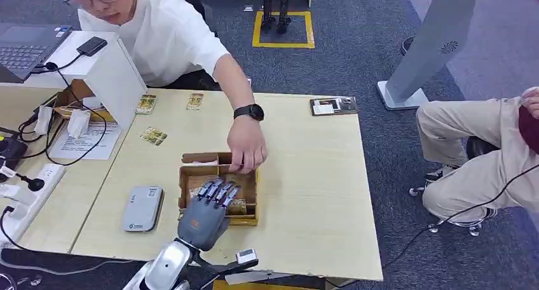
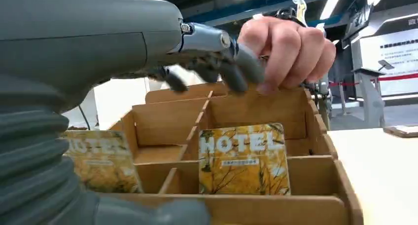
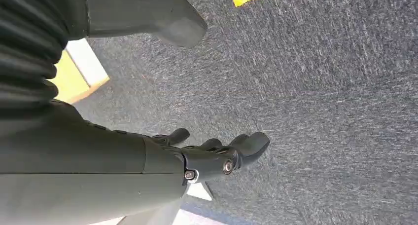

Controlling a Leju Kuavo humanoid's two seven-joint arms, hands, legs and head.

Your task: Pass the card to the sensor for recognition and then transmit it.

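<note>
Left hand (image 1: 206, 212), fingers spread, hovers over the box (image 1: 249, 201) (a person's hand (image 1: 246, 149) touches its rim) holding cards (image 2: 243, 159).

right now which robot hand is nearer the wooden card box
Left. The left hand hovers over the wooden card box, fingers above its compartments. The right hand hangs over the carpet, away from the box.

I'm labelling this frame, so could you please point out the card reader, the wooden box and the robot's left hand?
card reader (image 1: 142, 208), head view, top face.
wooden box (image 1: 250, 220), head view, near rim.
left hand (image 1: 204, 217), head view, back of hand.
</note>
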